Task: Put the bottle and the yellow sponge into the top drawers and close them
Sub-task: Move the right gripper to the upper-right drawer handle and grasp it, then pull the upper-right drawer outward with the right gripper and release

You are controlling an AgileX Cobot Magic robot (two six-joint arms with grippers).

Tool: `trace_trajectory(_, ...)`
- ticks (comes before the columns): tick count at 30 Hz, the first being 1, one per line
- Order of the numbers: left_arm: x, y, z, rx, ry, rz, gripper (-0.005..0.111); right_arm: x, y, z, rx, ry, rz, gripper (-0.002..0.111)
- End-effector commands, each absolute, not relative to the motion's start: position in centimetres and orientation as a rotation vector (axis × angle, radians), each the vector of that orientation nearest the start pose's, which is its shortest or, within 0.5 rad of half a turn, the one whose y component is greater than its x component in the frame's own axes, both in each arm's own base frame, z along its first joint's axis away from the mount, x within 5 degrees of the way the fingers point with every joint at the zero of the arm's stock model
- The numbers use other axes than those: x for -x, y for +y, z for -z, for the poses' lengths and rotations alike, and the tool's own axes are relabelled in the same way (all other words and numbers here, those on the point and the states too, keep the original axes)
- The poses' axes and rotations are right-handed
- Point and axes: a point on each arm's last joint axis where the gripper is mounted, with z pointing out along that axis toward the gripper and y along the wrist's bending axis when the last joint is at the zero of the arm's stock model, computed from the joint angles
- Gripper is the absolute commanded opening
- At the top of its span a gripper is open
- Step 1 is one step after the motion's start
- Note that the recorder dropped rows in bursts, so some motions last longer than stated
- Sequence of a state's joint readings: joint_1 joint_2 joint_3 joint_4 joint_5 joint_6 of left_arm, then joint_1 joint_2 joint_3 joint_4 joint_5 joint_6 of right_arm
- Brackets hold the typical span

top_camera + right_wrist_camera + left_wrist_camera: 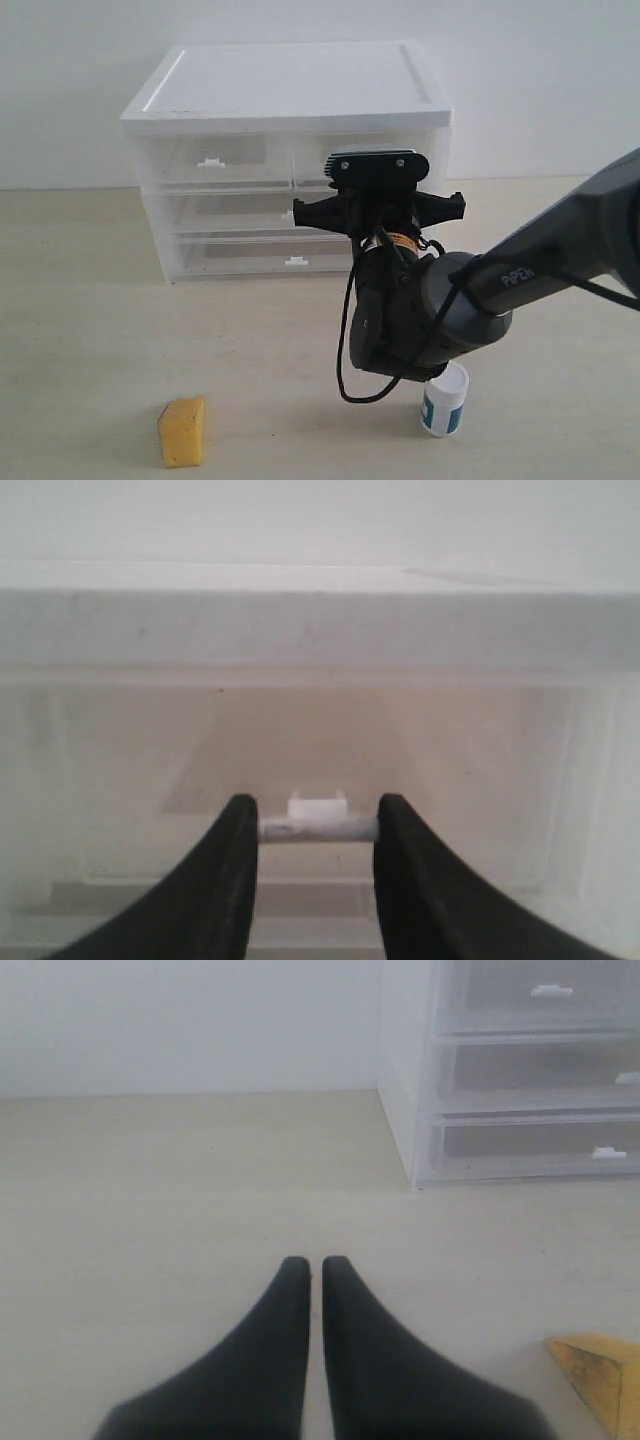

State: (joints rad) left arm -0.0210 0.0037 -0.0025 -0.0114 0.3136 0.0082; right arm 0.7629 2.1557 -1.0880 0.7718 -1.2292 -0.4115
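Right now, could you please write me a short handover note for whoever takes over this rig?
Left gripper: shut, empty, above the table near the yellow sponge.
Right gripper: at the right top drawer, fingers either side of its handle; grip unclear.
Bottle: upright on the table, front right.
Done: nothing stowed; both top drawers look shut.
Left: open drawers, load bottle and sponge, close them.
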Motion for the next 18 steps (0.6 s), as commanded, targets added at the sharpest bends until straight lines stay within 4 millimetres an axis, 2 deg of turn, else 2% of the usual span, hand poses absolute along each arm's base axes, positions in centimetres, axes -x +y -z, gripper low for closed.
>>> trace_trajectory(1, -5.4, -0.2, -18.5, -0.006, 1.791, 0.032, 0.004, -32.2, 23.7, -15.5, 0.08, 1.501, -0.011, 0.0)
trace_trajectory(3, -5.4, -0.2, -18.5, -0.006, 1.791, 0.032, 0.004, -31.4, 23.4, -16.0, 0.081, 1.502, -0.025, 0.0)
trace_trajectory(9, -5.4, -0.2, -18.5, -0.006, 1.791, 0.032, 0.004, -28.6, 22.1, -15.8, 0.104, 1.547, -0.059, 0.0)
trace_trajectory(18, -5.4, -0.2, -18.5, -0.006, 1.791, 0.032, 0.004, -24.8, 22.3, -15.6, 0.141, 1.603, -0.078, 0.0)
